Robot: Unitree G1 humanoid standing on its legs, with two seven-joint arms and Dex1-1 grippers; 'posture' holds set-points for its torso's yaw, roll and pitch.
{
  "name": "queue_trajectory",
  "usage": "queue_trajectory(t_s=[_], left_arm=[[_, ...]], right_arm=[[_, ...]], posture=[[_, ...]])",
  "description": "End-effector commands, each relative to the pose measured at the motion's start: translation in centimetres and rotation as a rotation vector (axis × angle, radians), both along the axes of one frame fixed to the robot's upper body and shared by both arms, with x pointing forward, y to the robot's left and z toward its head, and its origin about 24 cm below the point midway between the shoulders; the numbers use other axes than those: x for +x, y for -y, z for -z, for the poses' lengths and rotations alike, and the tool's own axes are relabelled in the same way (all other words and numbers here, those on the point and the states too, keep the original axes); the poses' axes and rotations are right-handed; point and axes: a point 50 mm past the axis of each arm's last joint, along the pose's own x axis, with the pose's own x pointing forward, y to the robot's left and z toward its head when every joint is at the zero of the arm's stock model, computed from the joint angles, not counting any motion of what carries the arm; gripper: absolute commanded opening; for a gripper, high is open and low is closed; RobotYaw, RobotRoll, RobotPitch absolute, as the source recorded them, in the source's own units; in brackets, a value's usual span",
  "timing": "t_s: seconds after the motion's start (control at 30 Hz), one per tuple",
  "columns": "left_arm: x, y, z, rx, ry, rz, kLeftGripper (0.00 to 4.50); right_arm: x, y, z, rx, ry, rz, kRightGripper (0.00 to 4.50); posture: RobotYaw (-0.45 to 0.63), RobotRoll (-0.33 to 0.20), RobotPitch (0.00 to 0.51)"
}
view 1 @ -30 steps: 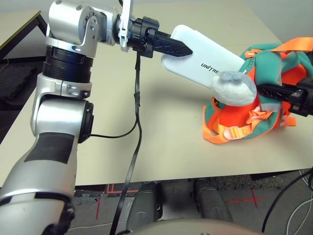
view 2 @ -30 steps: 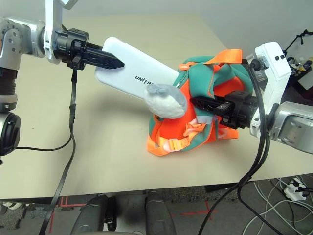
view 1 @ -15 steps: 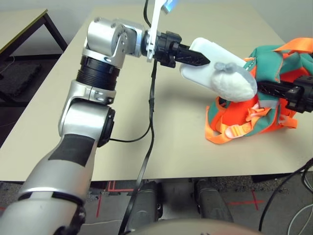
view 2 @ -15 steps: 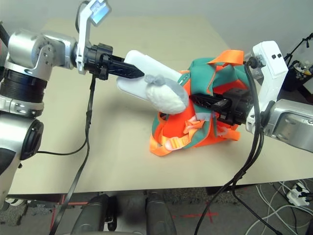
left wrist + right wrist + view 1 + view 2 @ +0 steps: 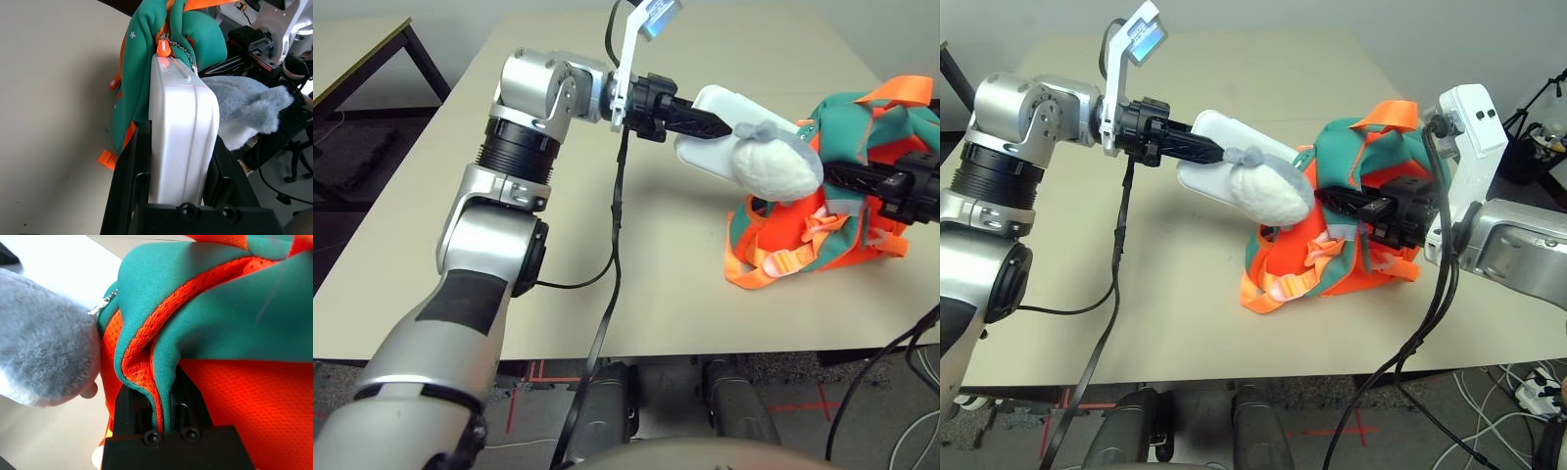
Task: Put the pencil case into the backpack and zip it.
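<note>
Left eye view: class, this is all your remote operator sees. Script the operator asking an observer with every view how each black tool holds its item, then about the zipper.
Operator: How is the flat white rounded case held?
Observer: The left wrist view shows the left black two-fingered tool with a finger along either side of the case.
Operator: And the right tool?
Observer: The right black two-fingered tool pinches a folded edge of the teal and orange fabric backpack, seen in the right wrist view.
Operator: Where's the zipper pull?
Observer: An orange zipper pull sits right by the case's far end.
</note>
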Motion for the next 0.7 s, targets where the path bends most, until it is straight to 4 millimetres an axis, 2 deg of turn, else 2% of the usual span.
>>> queue_trajectory(t_s=[0.03, 0.17, 0.33, 0.7], left_arm=[[-1.2, -0.3, -2.1, -0.029, 0.074, 0.096, 1.38], [-1.2, -2.6, -3.2, -0.060, 0.097, 0.026, 1.38], [-2.0, -4.2, -4.1, -0.125, 0.065, -0.001, 1.38], [-2.8, -5.0, -3.3, -0.147, 0.023, -0.028, 1.38]], right_arm=[[-0.4, -0.2, 0.4, -0.012, -0.026, -0.023, 0.24], [-0.6, 0.1, 0.5, -0.012, -0.032, -0.013, 0.24], [-0.7, 0.4, 0.5, -0.013, -0.037, -0.005, 0.24], [-0.6, 0.5, 0.4, -0.019, -0.038, -0.003, 0.24]], posture=[[-0.11, 0.000, 0.116], [-0.11, 0.000, 0.119], [-0.10, 0.000, 0.122], [-0.10, 0.000, 0.126]])
